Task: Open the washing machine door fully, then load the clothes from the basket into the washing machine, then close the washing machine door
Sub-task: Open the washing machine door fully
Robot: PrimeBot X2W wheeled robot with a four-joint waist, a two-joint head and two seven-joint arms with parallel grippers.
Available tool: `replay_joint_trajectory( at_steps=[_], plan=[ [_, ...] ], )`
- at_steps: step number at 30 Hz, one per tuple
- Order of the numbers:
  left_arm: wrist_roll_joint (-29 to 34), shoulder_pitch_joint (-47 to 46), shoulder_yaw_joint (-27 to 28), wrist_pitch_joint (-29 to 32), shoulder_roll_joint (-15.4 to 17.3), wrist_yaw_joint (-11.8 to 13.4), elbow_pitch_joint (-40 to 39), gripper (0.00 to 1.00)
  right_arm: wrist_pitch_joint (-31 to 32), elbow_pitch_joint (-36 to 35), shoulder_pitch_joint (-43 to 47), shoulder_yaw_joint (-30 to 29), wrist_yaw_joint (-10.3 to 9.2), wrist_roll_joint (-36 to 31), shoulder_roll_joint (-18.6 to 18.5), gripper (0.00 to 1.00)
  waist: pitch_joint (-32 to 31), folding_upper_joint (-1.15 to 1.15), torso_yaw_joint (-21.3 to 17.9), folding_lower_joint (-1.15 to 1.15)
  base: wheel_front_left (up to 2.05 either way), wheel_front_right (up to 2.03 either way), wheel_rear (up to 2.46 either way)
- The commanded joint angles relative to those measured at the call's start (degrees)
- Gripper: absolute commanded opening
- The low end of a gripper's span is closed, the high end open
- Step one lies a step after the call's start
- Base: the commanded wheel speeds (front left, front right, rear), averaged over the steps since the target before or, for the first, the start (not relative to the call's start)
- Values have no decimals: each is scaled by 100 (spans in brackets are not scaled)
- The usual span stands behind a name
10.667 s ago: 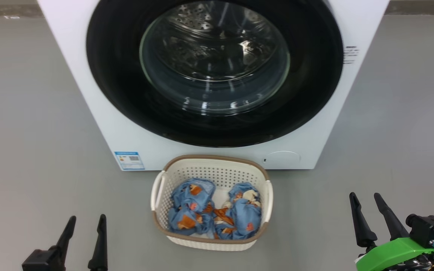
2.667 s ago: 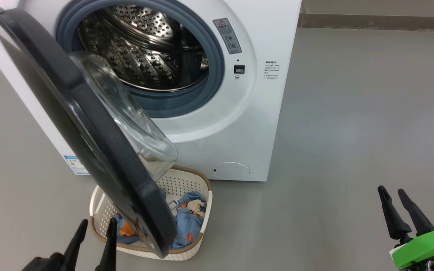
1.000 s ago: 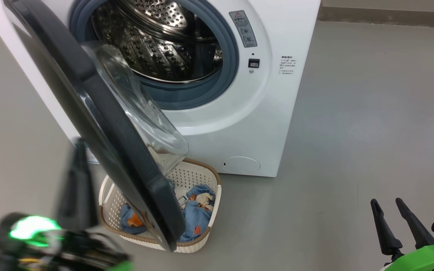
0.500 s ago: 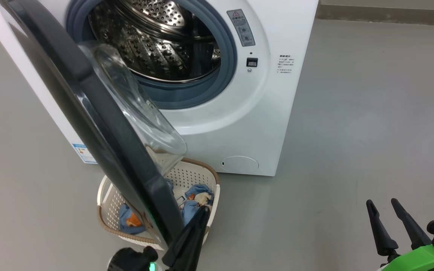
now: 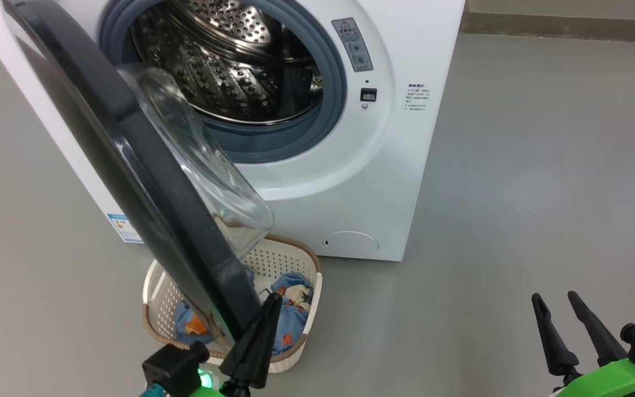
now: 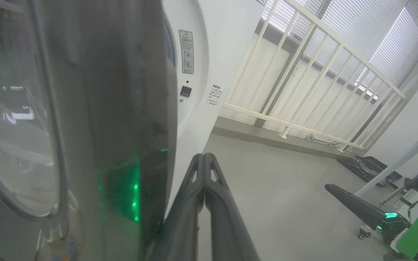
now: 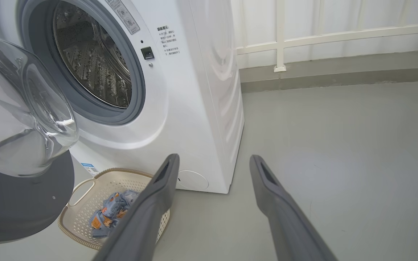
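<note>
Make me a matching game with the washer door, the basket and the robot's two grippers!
1. washing machine door
2. basket
3. left gripper
4. right gripper

A. open, holding nothing
B. shut, beside the door's edge
C. standing partly open
D. on the floor, with clothes inside

Pairs: 1-C, 2-D, 3-B, 4-A

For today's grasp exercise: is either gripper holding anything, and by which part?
Nothing is held: the left gripper is shut, empty, beside the washing machine door's edge; the right gripper is open, empty.
</note>
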Motion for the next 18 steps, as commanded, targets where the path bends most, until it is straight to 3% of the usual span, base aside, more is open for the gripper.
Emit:
replay_joint_trajectory(
  at_steps=[1, 18],
  plan=[
    [-39, -262, 229, -36, -5, -14, -90, 0, -69, -152, 7, 130, 9, 8, -96, 100, -2, 0, 8, 0, 0, 0, 0],
    [-69, -228, 689, -36, 2, -14, 30, 0, -69, -212, -14, 89, 9, -9, -61, 100, 91, 0, 313, 0, 0, 0, 0]
  ],
)
